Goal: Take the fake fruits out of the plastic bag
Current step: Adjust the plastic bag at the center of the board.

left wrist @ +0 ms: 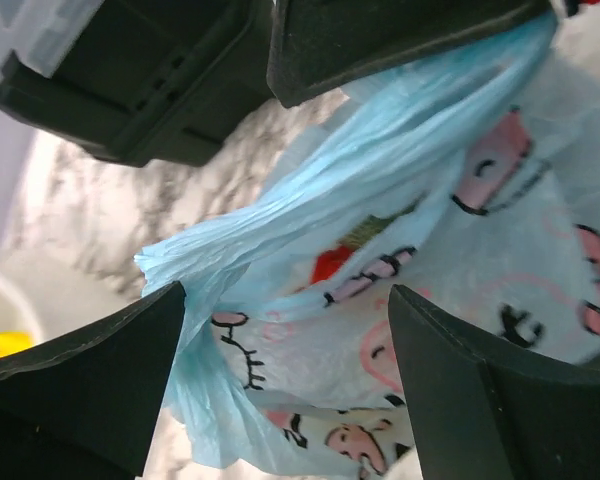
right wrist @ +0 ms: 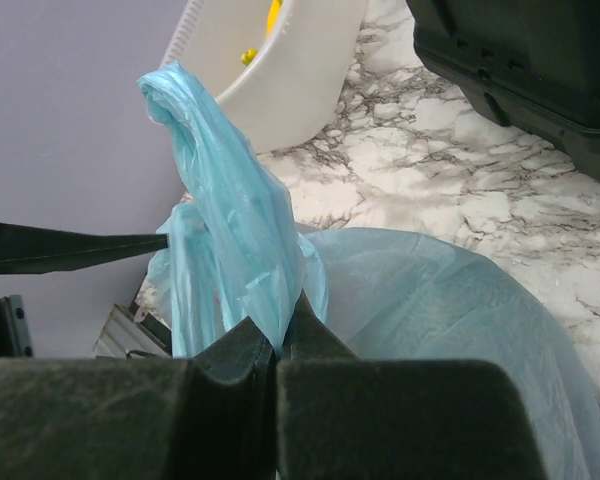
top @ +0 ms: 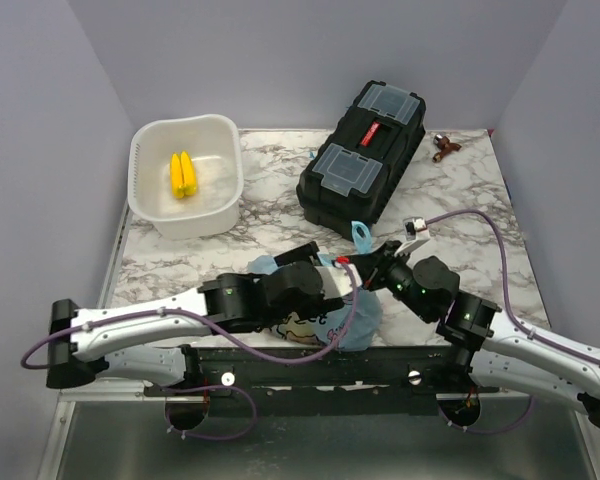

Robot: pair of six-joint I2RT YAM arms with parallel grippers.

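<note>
Light-blue plastic bag (right wrist: 430, 300), its handle clamped in right hand (right wrist: 278, 350), left hand (left wrist: 285, 335) apart over it

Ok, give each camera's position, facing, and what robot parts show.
Top external: above and behind, looking down on the marble table; both arms show, meeting at the light-blue printed plastic bag.
Left wrist: on its arm, close on the bag's print; open left gripper frames it.
Right wrist: behind the right gripper, shut on a bag fold, facing the white plastic basin.
Shared: both wrist views catch the black plastic toolbox.
</note>
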